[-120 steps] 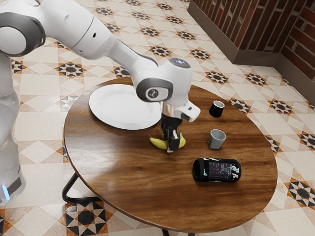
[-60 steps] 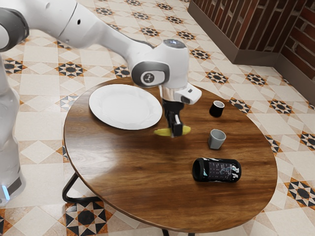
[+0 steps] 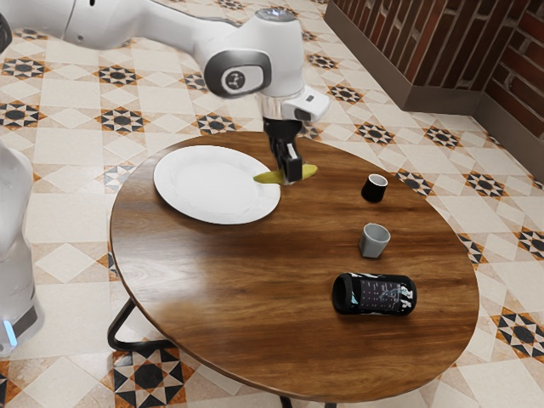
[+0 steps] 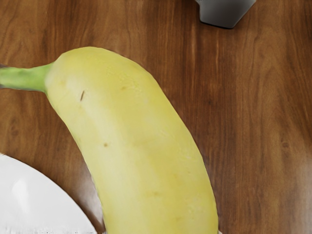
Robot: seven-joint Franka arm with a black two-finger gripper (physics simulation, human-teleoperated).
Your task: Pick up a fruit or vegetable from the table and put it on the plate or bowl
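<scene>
Pick-up: judged complete. The gripper (image 3: 289,174) is closed around the middle of the banana (image 3: 308,171) and holds it clear of the table (image 3: 255,297), with one yellow end showing on either side of the black fingers.

Position: the banana hangs at the rim of the white plate (image 3: 183,183), on the side toward the exterior view's right. Its end opposite the stem appears to overlap the rim, though the angle does not settle this.

Outstanding: carry the banana over the plate's middle, lower it and let go. Nothing rests on the plate yet.

Limits of view:
- The fingers cover the banana's midsection, so the exact hold cannot be checked.
- Its height above the wood is hard to judge.
- In the wrist view the banana (image 4: 141,161) runs off the frame, only a corner of the plate (image 4: 34,204) is seen, and a grey object (image 4: 224,12) beyond the fruit is cropped; probably the grey cup (image 3: 374,240).
</scene>
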